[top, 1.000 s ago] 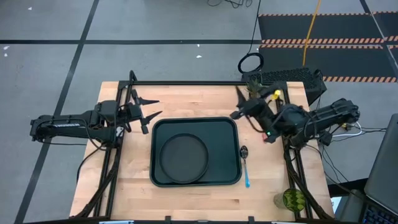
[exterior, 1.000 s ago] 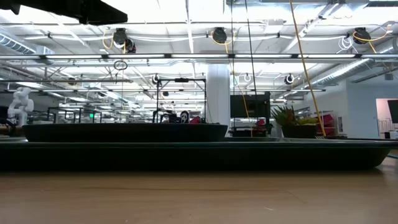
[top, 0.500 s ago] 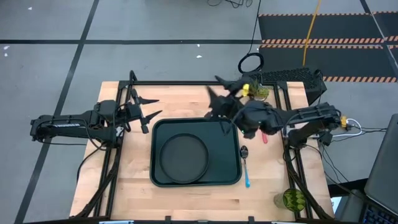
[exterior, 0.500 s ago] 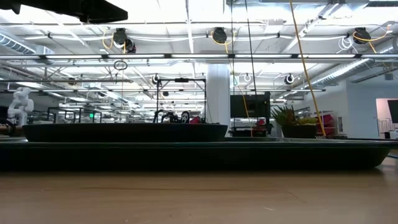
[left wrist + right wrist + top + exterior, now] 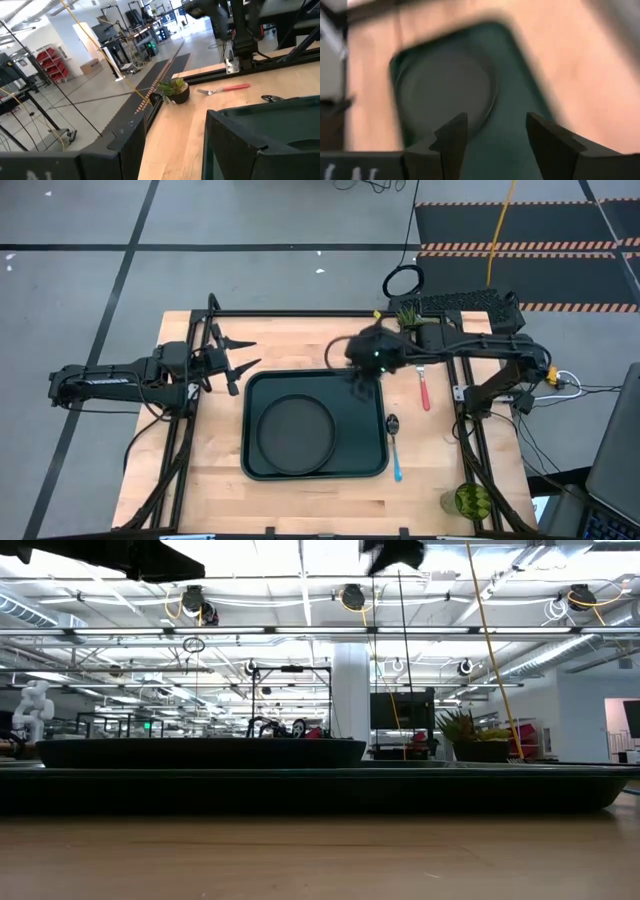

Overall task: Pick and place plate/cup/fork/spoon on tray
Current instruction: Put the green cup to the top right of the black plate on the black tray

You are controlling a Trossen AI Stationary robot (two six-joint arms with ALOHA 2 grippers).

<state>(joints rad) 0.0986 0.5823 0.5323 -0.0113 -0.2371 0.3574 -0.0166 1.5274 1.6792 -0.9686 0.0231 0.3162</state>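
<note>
The dark green tray [image 5: 372,465] lies mid-table, with the dark round plate [image 5: 295,433] flat on its left half; both also show in the right wrist view, the tray [image 5: 520,55] and the plate [image 5: 445,92]. My right gripper [image 5: 360,380] hovers open and empty over the tray's far right corner, its fingers [image 5: 452,135] pointing down. The red-handled fork [image 5: 424,388] and the blue-handled spoon [image 5: 394,445] lie on the wood to the right of the tray. The green cup [image 5: 468,500] stands at the table's near right corner. My left gripper [image 5: 238,362] waits open beyond the tray's far left corner.
A small potted plant [image 5: 408,318] stands at the far right edge, also in the left wrist view [image 5: 174,91]. Black frame rails run along the table's left, right and far sides. Bare wood lies in front of the tray and to its left.
My right arm has stretched out from the table's far right toward its left, and its gripper now points down over the tray's far right corner. The fork, half hidden under the arm before, now lies in plain view.
</note>
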